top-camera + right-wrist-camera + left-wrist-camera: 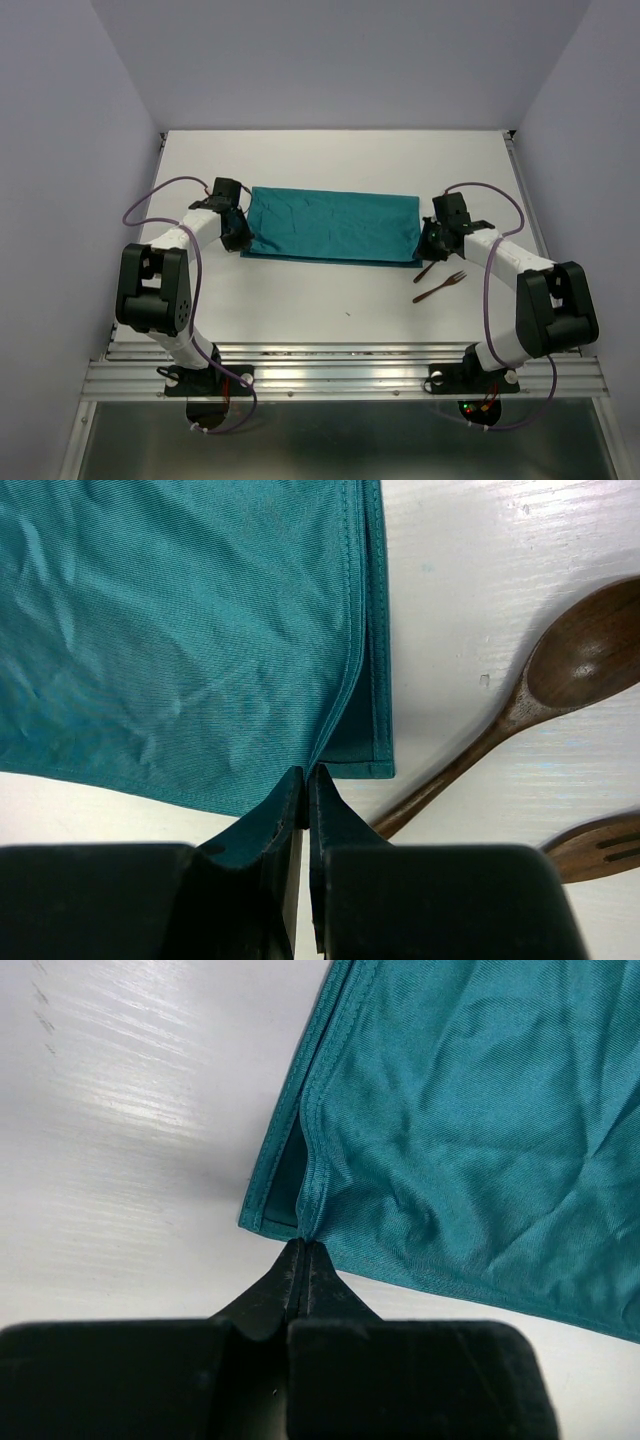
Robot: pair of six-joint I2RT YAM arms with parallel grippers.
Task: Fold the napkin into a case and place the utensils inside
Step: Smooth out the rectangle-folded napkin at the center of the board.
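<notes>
The teal napkin (330,225) lies folded in two as a wide rectangle across the middle of the table. My left gripper (243,240) is shut on the top layer at its near left corner, and the left wrist view shows my left gripper (303,1245) pinching the napkin (470,1130) with the lower layer flat beneath. My right gripper (425,245) is shut on the top layer at the near right corner, with my right gripper (306,772) nipping the napkin (180,630). The utensils, a brown spoon (560,680) and fork (600,842), lie just right of it; the fork (440,287) is near my right arm.
The white table (330,160) is walled in by pale panels at the back and both sides. A metal rail (340,375) runs along the near edge where both arm bases are bolted. Purple cables loop beside each arm.
</notes>
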